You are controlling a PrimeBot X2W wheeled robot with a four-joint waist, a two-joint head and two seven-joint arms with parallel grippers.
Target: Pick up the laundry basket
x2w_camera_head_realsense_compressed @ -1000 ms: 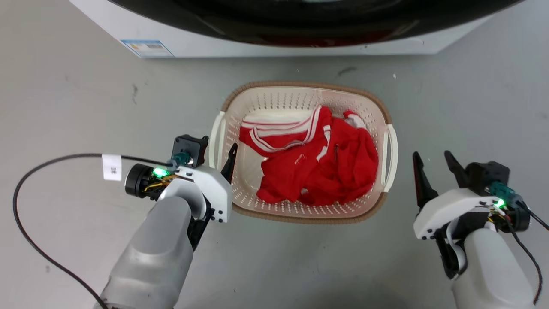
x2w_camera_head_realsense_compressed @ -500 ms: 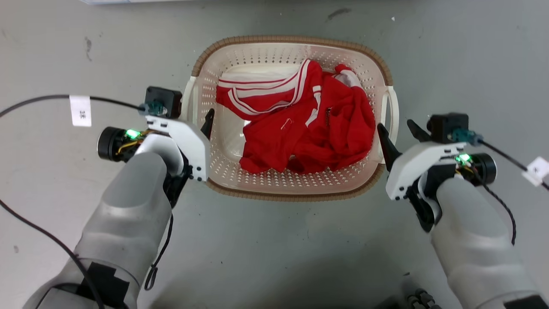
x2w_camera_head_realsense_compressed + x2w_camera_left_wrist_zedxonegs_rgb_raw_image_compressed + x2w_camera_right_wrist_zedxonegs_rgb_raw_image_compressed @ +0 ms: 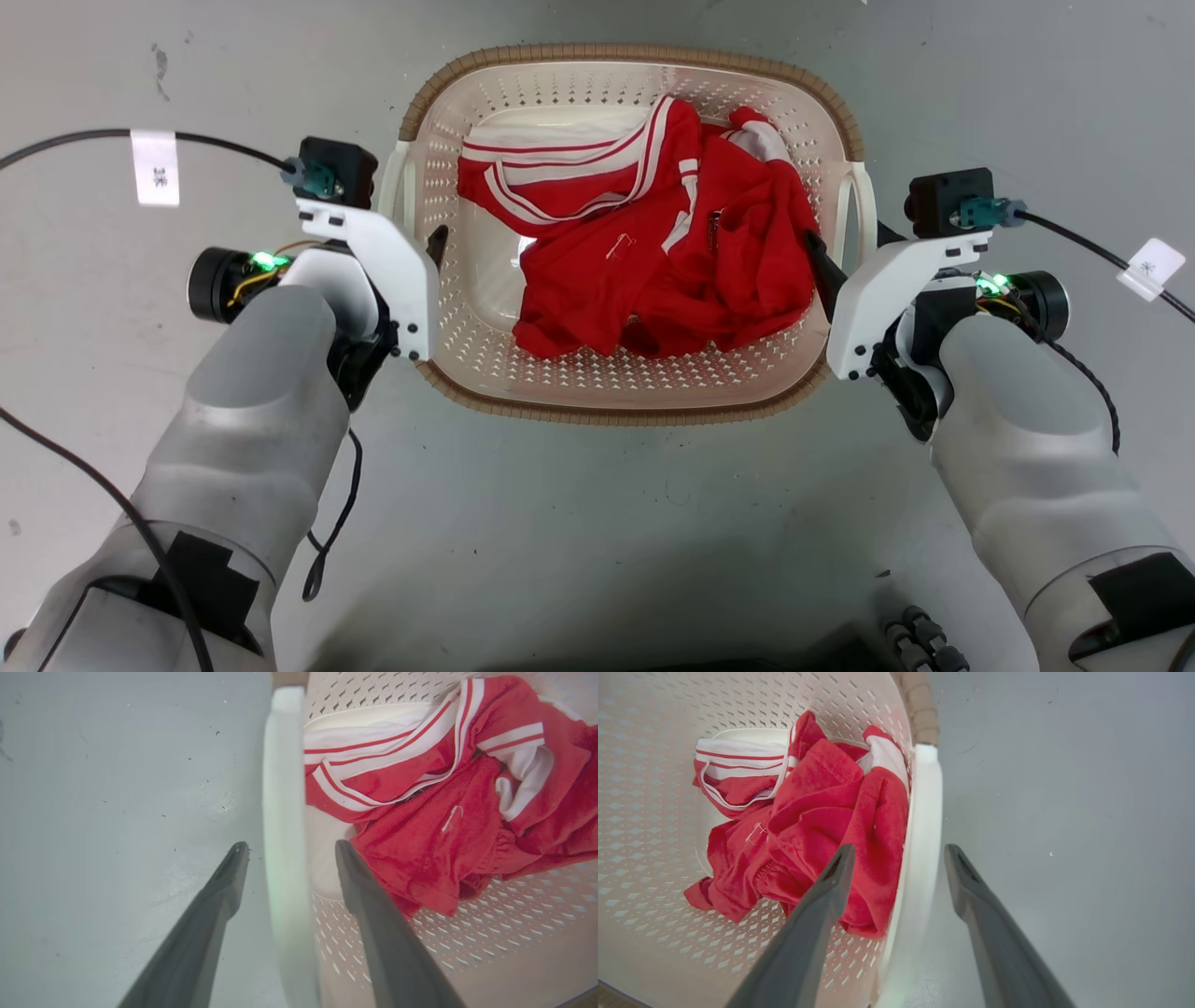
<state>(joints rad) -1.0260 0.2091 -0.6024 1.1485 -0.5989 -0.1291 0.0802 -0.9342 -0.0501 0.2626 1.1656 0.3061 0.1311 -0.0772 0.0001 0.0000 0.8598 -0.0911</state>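
Head camera looking down on a grey floor (image 3: pixel 597 541). At the left of the frame, the left gripper (image 3: pixel 415 238) sits against the left loop handle (image 3: pixel 390 191) of the laundry basket (image 3: pixel 616 415). Its wrist camera shows the two dark fingers spread, one on either side of the white handle bar and not yet closed on it. The cream basket with its brown woven-look rim rests on the floor in the upper centre of the frame, with a crumpled red garment with white stripes (image 3: pixel 653 271) inside. At the right, the right gripper (image 3: pixel 845 238) likewise straddles the right loop handle (image 3: pixel 864 215), jaws apart, one finger inside the basket wall and one outside. A second ago this gripper stood well clear of the basket at the lower right, and the left one was only beside its handle. Both have since moved in over the handles, while the camera has tilted down. The reach looks finished; clamping both handles and lifting evenly seems next.
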